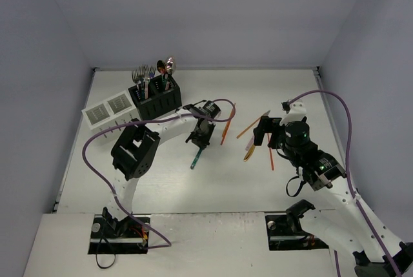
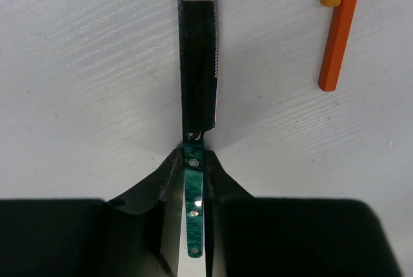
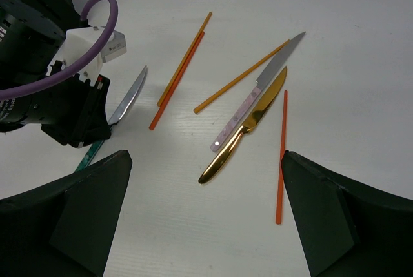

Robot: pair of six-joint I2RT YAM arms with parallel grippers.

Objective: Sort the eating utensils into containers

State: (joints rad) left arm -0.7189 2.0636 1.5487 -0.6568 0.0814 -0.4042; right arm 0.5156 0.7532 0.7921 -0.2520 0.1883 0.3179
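My left gripper (image 1: 199, 137) is shut on the teal handle of a knife (image 2: 194, 186) at mid-table. Its silver serrated blade (image 2: 198, 64) points away from the jaws, low over the table. The handle end (image 1: 195, 159) sticks out behind the gripper. My right gripper (image 3: 205, 158) is open and empty above a gold knife (image 3: 244, 133), a pink-handled knife (image 3: 258, 93) and several orange sticks (image 3: 177, 70). The black caddy (image 1: 157, 101) at the back left holds forks and spoons upright. The white caddy (image 1: 110, 112) lies to its left.
Two orange sticks (image 2: 339, 38) lie just right of the held knife's blade. One orange stick (image 3: 281, 154) lies near my right finger (image 3: 332, 219). The left arm's purple cable (image 1: 97, 161) loops over the left side. Walls close in the table on three sides.
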